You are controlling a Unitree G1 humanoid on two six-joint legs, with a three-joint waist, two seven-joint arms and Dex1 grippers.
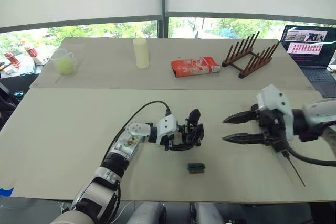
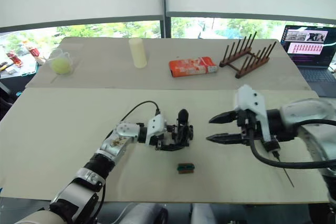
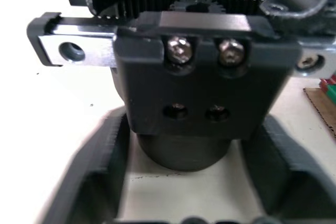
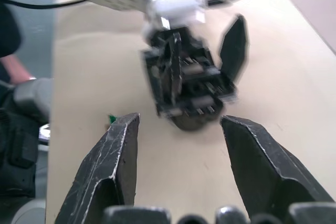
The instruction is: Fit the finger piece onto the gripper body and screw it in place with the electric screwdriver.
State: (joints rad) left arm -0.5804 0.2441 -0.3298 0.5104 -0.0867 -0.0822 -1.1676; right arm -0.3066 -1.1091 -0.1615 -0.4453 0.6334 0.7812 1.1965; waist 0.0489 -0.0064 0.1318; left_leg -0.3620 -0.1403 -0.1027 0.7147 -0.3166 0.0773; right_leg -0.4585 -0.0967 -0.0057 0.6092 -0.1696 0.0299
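Note:
The gripper body [image 1: 192, 132], a small black blocky assembly on a round base [image 3: 181, 153], stands mid-table with a pointed black finger [image 1: 194, 115] rising from it. My left gripper [image 1: 185, 137] is opening around the gripper body, its fingers [image 3: 102, 171] flanking the base. My right gripper [image 1: 227, 129] hovers open just right of the body, pointing at it, with nothing between its fingers [image 4: 118, 161]. A thin dark rod [image 1: 294, 169] slants out below my right wrist. The electric screwdriver's body and a loose finger piece are hidden or out of view.
A small green-and-black block [image 1: 196, 168] lies in front of the gripper body. On the far table stand a cup of yellow-green liquid [image 1: 64, 62], a pale cylinder [image 1: 140, 52], a red packet [image 1: 195, 66] and a wooden rack [image 1: 250, 56]. A laptop [image 1: 310, 45] sits far right.

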